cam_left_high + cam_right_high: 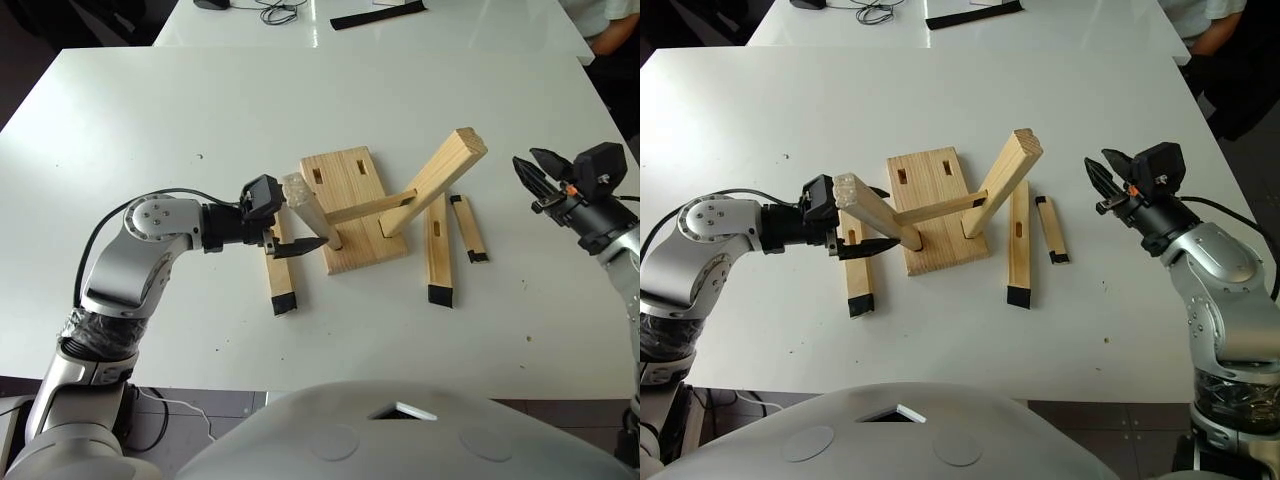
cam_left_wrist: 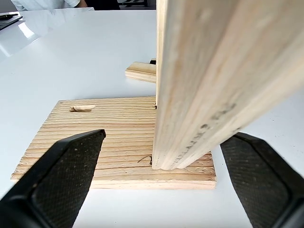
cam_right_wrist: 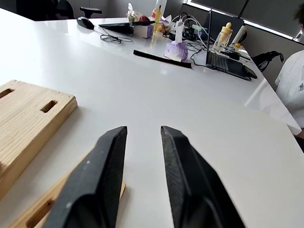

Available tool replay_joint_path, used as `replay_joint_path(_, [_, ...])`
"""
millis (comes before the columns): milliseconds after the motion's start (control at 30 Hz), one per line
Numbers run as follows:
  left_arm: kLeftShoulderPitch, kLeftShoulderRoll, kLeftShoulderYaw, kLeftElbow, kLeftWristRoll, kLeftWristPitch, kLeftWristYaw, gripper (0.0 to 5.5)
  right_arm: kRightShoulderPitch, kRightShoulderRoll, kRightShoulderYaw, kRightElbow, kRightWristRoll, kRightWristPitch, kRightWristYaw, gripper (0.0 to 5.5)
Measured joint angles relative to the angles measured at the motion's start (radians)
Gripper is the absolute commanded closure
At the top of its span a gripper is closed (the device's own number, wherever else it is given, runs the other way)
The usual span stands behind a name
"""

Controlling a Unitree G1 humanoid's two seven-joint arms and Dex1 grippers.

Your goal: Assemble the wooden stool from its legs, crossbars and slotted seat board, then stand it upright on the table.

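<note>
The slotted seat board [image 1: 352, 178] lies flat in the middle of the white table. Two legs stand slanted in it, the left leg [image 1: 312, 212] and the right leg [image 1: 440, 178], with a crossbar [image 1: 365, 208] joining them. My left gripper [image 1: 293, 222] is open around the left leg [image 2: 213, 80], its fingers [image 2: 57, 180] spread well wider than the wood. My right gripper [image 1: 535, 172] hovers open and holds nothing, to the right of the parts. A loose leg [image 1: 281, 275] lies under the left gripper. Another loose leg [image 1: 438, 250] and a short crossbar [image 1: 468, 228] lie right of the board.
A second white table [image 1: 450, 25] behind carries a black strip [image 1: 378, 15] and cables. The right wrist view shows a laptop [image 3: 225, 61] and bottles there. Bare tabletop [image 1: 150, 100] stretches around the parts and toward the front edge.
</note>
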State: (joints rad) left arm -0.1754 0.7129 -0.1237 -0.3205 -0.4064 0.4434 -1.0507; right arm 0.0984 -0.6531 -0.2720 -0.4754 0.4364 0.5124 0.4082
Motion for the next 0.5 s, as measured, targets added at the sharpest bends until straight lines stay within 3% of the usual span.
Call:
replay_joint_path(367, [-0.012, -0.016, -0.01, -0.022, -0.007, 0.016, -0.006, 1.16, -0.127, 0.029, 0.039, -0.049, -0.116, 0.012, -0.098, 1.93])
replay_joint_path(500, [-0.014, -0.022, -0.034, -0.027, -0.005, 0.022, -0.005, 1.16, -0.173, 0.073, 0.177, -0.136, -0.144, 0.103, -0.144, 1.28])
